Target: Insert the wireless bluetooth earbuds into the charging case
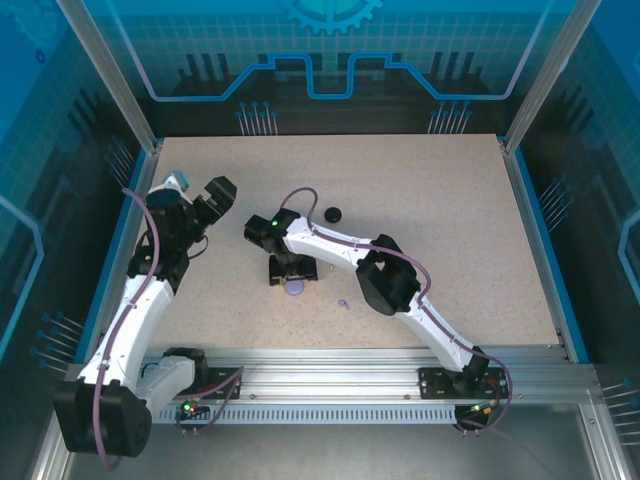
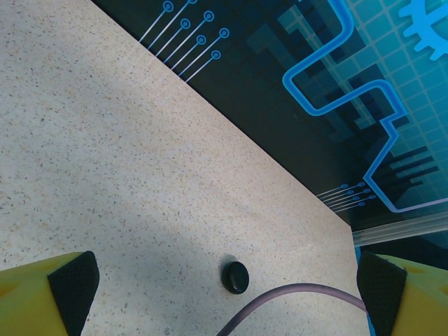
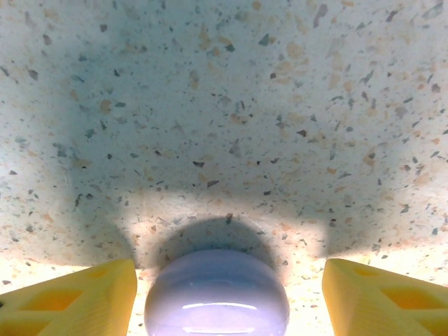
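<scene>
Two round cases: one black case (image 1: 332, 212), one lilac case (image 3: 217, 294); seemingly one tiny lilac earbud (image 1: 343, 304).

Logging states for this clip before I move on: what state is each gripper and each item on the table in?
Left gripper: open wide, empty.
Right gripper: open, fingers either side of the lilac case, not closed on it.
Lilac case: looks shut, resting on the table.
Black case: looks shut, lying alone on the table.
Lilac earbud: loose on the table, outside any case.

No legible text or numbers, gear emblem (image 1: 332, 12) on the back wall (image 1: 420, 40)
</scene>
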Motion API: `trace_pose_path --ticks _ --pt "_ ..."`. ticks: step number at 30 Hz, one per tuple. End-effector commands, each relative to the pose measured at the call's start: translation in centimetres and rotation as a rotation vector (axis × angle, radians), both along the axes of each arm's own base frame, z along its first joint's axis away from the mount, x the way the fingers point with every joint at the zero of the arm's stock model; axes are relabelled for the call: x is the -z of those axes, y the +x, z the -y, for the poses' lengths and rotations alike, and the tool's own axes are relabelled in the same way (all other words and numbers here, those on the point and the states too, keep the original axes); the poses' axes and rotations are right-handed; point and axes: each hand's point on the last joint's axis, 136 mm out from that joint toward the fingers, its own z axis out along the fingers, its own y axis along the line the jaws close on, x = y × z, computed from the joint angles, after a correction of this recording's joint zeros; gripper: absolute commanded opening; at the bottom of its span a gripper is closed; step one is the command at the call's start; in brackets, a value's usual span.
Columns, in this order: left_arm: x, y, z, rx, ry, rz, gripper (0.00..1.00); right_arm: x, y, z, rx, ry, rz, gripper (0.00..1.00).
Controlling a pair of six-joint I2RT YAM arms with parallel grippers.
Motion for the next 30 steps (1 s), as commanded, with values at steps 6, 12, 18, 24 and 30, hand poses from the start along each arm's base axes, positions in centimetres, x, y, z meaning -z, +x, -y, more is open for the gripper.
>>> trace_pose_path --ticks 6,12,18,24,30 --pt "-0.7 -0.2 -0.1 0.003 -0.015 0.028 0.99 1.7 -1.2 -0.1 0.104 -0.02 -0.055 0.68" --pt "-0.6 -0.1 -0.1 0.002 -0.014 0.026 0.99 2.1 -1.4 0.0 0.111 -0.032 -0.058 0.66" --pt "-0.5 -0.2 -0.1 0.004 -0.014 0.023 0.99 2.4 -1.6 0.1 0.118 -0.044 -0.061 0.62" --pt "-0.3 -0.1 -0.1 0.001 -0.014 0.009 0.99 2.0 -1.8 0.4 0.118 -0.066 -0.04 0.58" --pt "-0.5 -0.1 0.1 0.013 -0.028 0.015 0.99 1.2 -1.7 0.5 0.113 -0.074 -0.003 0.48"
